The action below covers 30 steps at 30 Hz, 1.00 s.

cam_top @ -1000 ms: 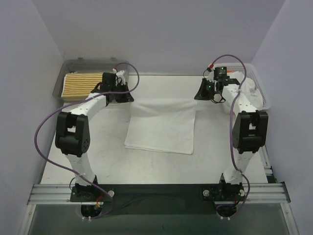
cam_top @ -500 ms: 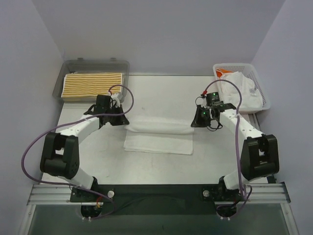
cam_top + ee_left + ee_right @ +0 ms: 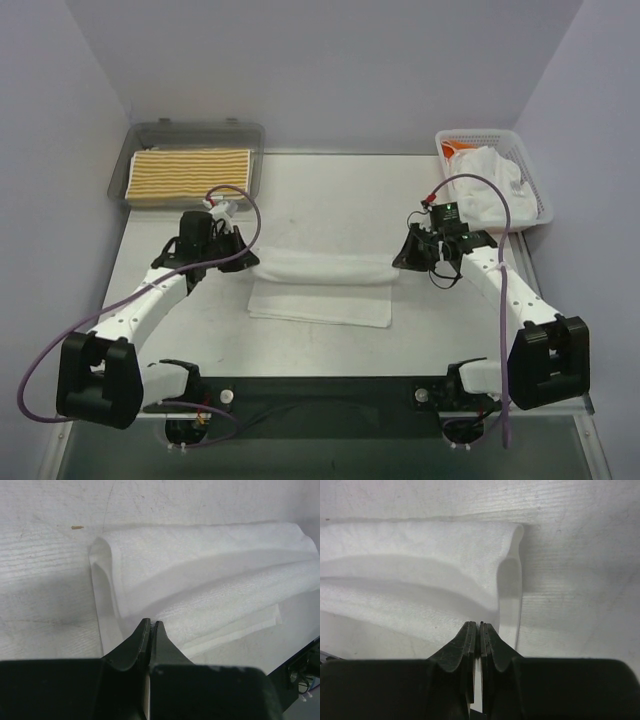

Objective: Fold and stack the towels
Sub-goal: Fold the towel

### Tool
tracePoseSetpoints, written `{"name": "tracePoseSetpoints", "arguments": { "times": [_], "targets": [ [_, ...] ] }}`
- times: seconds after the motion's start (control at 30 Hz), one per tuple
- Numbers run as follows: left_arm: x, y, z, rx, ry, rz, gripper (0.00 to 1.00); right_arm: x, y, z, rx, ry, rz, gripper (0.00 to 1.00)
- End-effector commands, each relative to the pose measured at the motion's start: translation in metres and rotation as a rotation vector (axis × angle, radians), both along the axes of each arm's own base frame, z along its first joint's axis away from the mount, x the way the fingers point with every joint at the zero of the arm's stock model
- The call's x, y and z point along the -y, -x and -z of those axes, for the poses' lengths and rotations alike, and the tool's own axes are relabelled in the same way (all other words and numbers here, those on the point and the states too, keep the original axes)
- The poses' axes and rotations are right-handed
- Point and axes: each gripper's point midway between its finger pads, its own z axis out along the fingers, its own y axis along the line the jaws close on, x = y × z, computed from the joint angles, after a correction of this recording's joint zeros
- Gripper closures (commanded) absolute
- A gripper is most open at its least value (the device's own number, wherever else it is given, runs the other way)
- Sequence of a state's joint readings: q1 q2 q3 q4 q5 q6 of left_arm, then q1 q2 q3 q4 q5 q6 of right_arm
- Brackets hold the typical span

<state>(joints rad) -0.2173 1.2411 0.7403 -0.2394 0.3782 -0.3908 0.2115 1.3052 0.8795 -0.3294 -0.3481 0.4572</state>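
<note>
A plain white towel (image 3: 320,285) lies mid-table with its far part rolled over toward the near edge, forming a raised fold. My left gripper (image 3: 242,262) is shut on the fold's left corner, and my right gripper (image 3: 400,262) is shut on its right corner. In the left wrist view the gripper (image 3: 151,623) pinches the towel (image 3: 210,565). In the right wrist view the gripper (image 3: 480,625) pinches the towel (image 3: 420,565), with cloth showing between the jaws. A yellow-and-white striped towel (image 3: 188,172) lies folded at the back left.
The yellow towel sits in a clear grey tray (image 3: 190,128) at the back left corner. A white mesh basket (image 3: 538,205) at the back right holds crumpled white towels (image 3: 490,185) and something orange (image 3: 455,148). Purple walls enclose the table.
Both grippers have moved from the far side toward the near edge, carrying the white towel's far edge with them. The towel now looks shorter front to back, with a rolled fold.
</note>
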Motion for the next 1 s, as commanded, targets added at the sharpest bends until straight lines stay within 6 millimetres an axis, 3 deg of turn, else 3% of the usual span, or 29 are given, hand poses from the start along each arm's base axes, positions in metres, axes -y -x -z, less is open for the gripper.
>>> {"name": "tracePoseSetpoints", "arguments": {
  "times": [0.0, 0.13, 0.2, 0.43, 0.53, 0.77, 0.97],
  "targets": [
    [-0.004, -0.003, -0.025, 0.081, 0.006, -0.033, 1.00, -0.001, 0.004, -0.018, 0.031, -0.014, 0.016, 1.00],
    [-0.007, 0.002, -0.024, 0.071, 0.003, -0.048, 1.00, -0.010, 0.016, -0.017, 0.000, -0.050, 0.006, 1.00],
    [-0.009, 0.011, -0.006, 0.015, 0.001, -0.060, 1.00, -0.013, 0.025, -0.008, -0.047, -0.064, 0.019, 1.00],
    [-0.012, 0.051, 0.066, -0.252, -0.006, -0.103, 1.00, -0.022, 0.066, 0.055, -0.279, -0.072, 0.044, 1.00],
    [-0.014, 0.065, 0.093, -0.368, -0.037, -0.113, 1.00, -0.015, 0.079, 0.090, -0.378, -0.030, 0.076, 1.00],
    [-0.016, 0.058, 0.100, -0.386, -0.047, -0.152, 1.00, -0.002, 0.066, 0.106, -0.410, -0.004, 0.123, 1.00],
    [-0.011, 0.038, 0.077, -0.313, -0.033, -0.134, 1.00, 0.002, 0.040, 0.091, -0.356, -0.015, 0.118, 1.00]
  ]
}}
